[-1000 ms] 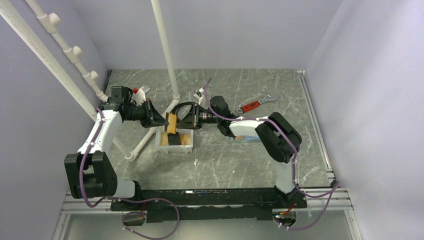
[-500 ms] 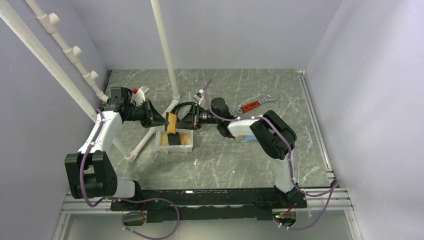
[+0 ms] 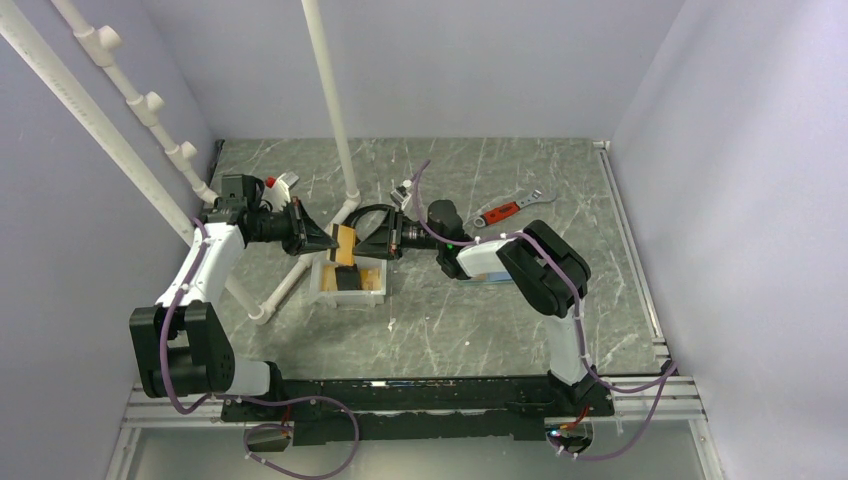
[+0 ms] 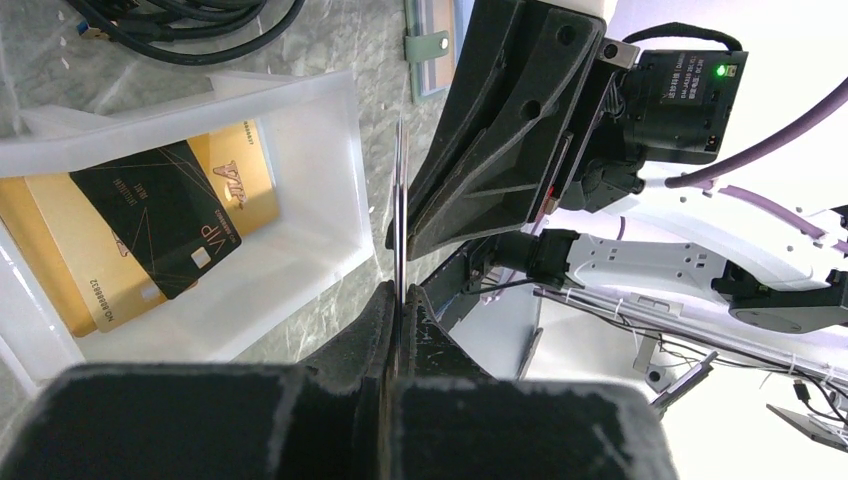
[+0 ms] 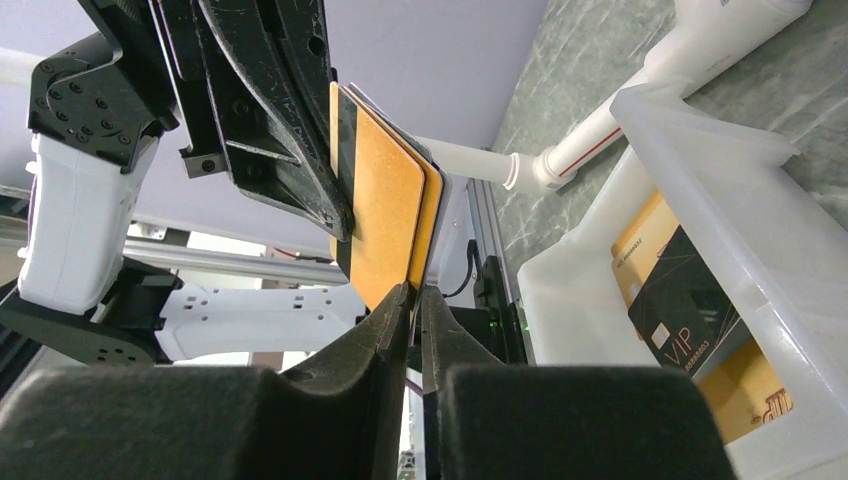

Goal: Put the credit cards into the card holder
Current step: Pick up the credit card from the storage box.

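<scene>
Several gold credit cards (image 3: 345, 245) are held upright as a stack above the white tray (image 3: 322, 287). My left gripper (image 3: 333, 243) is shut on their left edge; in its wrist view the stack (image 4: 401, 200) runs edge-on out of the closed jaws (image 4: 400, 295). My right gripper (image 3: 358, 243) closes on the opposite edge of the same cards (image 5: 385, 210), jaws (image 5: 413, 292) nearly together around them. A dark card (image 4: 160, 215) lies on gold cards (image 4: 240, 180) in the tray. The grey-green card holder (image 4: 432, 45) lies on the table under my right arm (image 3: 487, 278).
A red-handled wrench (image 3: 505, 210) lies at the back right. A white pipe frame (image 3: 330, 100) rises behind the tray, with a leg running down the tray's left side. Cables (image 4: 180, 25) lie beyond the tray. The tray wall (image 5: 700, 170) stands just below the held cards.
My right gripper has stayed at the stack; its jaws narrowed a little on the cards. The left gripper has stayed shut in place.
</scene>
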Tool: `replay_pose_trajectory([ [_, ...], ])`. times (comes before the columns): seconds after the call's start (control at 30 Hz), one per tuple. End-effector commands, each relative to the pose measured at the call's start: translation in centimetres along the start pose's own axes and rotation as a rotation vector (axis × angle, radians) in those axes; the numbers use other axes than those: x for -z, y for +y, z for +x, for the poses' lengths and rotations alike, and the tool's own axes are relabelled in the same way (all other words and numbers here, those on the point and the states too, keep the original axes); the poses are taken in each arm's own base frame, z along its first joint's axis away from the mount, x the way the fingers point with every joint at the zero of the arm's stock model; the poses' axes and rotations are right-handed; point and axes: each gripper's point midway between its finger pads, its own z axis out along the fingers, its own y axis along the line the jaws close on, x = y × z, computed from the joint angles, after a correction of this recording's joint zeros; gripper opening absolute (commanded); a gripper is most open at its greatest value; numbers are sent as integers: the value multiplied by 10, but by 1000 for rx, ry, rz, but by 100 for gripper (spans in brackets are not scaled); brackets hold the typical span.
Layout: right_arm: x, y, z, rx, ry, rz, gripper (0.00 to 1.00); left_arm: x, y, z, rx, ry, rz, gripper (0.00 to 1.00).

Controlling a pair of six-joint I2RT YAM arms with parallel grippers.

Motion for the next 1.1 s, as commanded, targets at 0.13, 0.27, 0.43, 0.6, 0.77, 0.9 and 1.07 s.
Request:
replay_pose_trajectory([
  [0.13, 3, 13, -2, 46, -14, -57, 11, 9, -27, 0, -53, -10, 84, 0],
  [0.27, 4, 12, -2, 39, -17, -60, 12, 10, -29, -1, -56, -12, 89, 0],
  [0.43, 10, 17, -5, 50, -30, -52, 19, 9, -25, -1, -53, -14, 65, 0],
  [0.6, 29, 29, -18, 83, -82, -32, 27, 8, -18, -2, -50, -19, 32, 0],
  [0.77, 27, 51, -17, 109, -64, -85, 26, 8, -19, -3, -53, -15, 37, 0],
  [0.9, 22, 60, -17, 112, -45, -114, 24, 8, -18, -2, -51, -13, 33, 0],
  [1.07, 12, 61, -14, 95, -25, -140, 23, 8, -18, -1, -51, -11, 37, 0],
])
